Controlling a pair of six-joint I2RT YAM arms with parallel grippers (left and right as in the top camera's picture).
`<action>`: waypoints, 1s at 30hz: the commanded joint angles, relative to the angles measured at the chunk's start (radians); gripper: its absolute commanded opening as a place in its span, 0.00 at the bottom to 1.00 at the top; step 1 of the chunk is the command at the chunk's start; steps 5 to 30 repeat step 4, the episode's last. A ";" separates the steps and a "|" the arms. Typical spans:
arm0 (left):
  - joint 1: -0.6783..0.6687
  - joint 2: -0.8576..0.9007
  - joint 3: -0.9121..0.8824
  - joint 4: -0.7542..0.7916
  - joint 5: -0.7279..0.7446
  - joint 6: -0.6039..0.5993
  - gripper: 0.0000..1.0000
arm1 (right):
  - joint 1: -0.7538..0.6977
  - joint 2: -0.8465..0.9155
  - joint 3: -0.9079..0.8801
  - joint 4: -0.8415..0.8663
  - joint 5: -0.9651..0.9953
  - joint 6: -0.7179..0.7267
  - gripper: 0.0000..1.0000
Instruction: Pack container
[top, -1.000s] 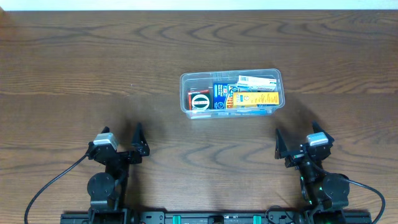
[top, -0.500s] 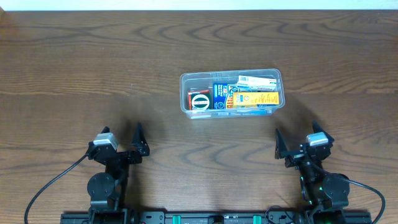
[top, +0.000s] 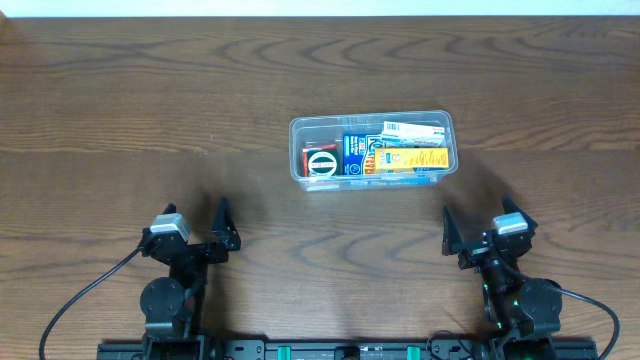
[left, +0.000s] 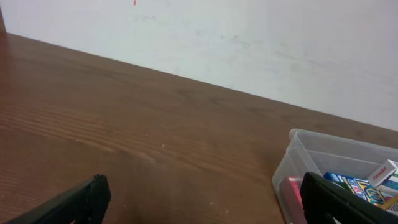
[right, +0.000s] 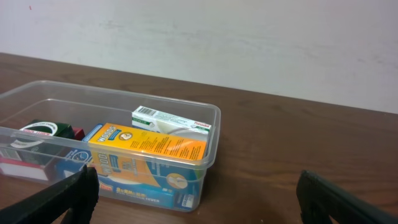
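Nothing is seen to have moved since the earlier overhead frames: both arms and the tub are found in the same places.

The container (top: 318, 131) is set on the wooden table (top: 150, 100), a little right of the table's middle and well apart from both arms. Its long axis is laid left to right, across the line of reach of either arm. Several small boxes are already lodged in it: a yellow box (top: 415, 160) toward the right end, a white box (top: 410, 128) behind that, a blue box (top: 352, 150) near the middle and a red and white box (top: 320, 162) toward the left end. No loose box and no lid are seen on the table.

The left gripper (top: 193, 222) is held wide open near the table's near edge, and nothing is gripped by it. The right gripper (top: 480, 222) is likewise spread fully and left empty.

From the left gripper the container is found forward and well to the right, so that only its left part, with boxes inside, is caught at the edge of the left wrist view. From the right gripper it is found forward and slightly to the left, with its right end wall (right: 208, 146) turned toward the fingers. The right arm is judged the nearer, so any further reach to the tub is best made from that side, toward the short right end.
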 joint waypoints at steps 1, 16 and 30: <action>-0.004 -0.007 -0.015 -0.036 0.011 0.013 0.98 | -0.008 -0.010 -0.005 0.000 0.008 -0.011 0.99; -0.004 -0.007 -0.015 -0.037 0.011 0.013 0.98 | -0.008 -0.010 -0.005 0.000 0.008 -0.011 0.99; -0.004 -0.007 -0.015 -0.037 0.011 0.013 0.98 | -0.008 -0.010 -0.005 0.000 0.008 -0.011 0.99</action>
